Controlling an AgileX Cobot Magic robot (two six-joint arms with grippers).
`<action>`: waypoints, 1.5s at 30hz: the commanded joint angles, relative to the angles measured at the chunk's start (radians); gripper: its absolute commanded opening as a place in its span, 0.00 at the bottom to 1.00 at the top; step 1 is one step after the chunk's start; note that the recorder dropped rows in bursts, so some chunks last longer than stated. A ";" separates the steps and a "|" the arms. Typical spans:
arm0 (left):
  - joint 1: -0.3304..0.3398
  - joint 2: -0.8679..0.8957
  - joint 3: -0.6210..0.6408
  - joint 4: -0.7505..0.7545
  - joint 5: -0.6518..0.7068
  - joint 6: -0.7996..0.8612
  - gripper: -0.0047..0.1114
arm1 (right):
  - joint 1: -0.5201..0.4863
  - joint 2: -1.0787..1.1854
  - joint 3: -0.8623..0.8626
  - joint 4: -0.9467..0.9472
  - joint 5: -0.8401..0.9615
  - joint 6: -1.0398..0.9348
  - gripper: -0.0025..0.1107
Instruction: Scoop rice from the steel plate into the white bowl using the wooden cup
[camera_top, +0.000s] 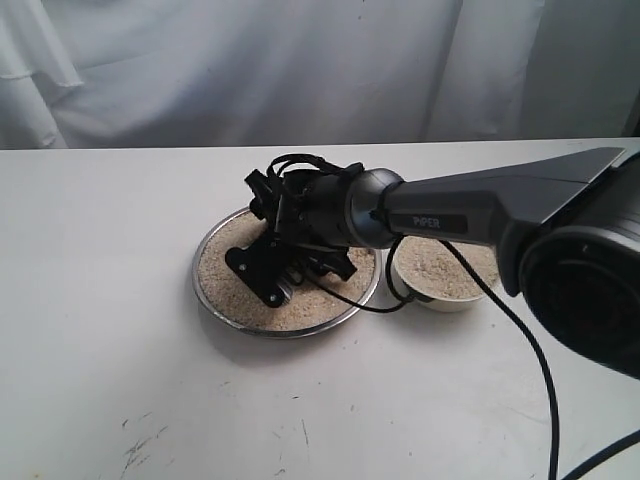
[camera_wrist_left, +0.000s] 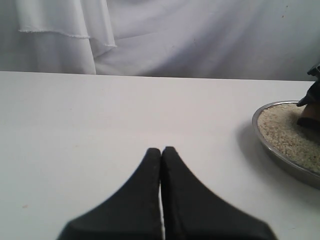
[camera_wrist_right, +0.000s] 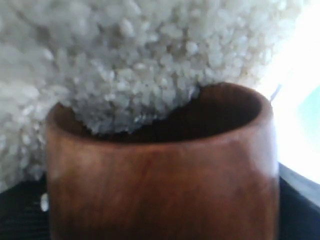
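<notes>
The steel plate (camera_top: 205, 298) lies mid-table, covered with rice (camera_top: 232, 285). My right gripper (camera_top: 290, 265) reaches across from the right and is tipped down into the plate, shut on the wooden cup (camera_wrist_right: 165, 180). In the right wrist view the cup's reddish-brown wall fills the lower frame, and its dark mouth is pushed against a heap of rice (camera_wrist_right: 125, 65), with grains spilling over the rim. The white bowl (camera_top: 447, 302) stands just right of the plate and holds rice. My left gripper (camera_wrist_left: 161, 151) is shut and empty, held well above bare table, with the plate (camera_wrist_left: 280, 156) off to one side.
The white tabletop (camera_top: 100, 350) has scuff marks near its front edge. A white cloth backdrop (camera_top: 300, 60) hangs behind the table. The right arm's black cable (camera_top: 520, 330) loops over the bowl and down toward the front right.
</notes>
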 joint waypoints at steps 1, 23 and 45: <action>-0.002 -0.005 0.005 -0.001 -0.006 -0.003 0.04 | -0.007 -0.003 0.001 0.129 0.000 -0.089 0.02; -0.002 -0.005 0.005 -0.001 -0.006 -0.003 0.04 | -0.059 -0.033 -0.004 0.689 0.007 -0.449 0.02; -0.002 -0.005 0.005 -0.001 -0.006 -0.003 0.04 | -0.128 -0.047 -0.004 0.981 0.011 -0.536 0.02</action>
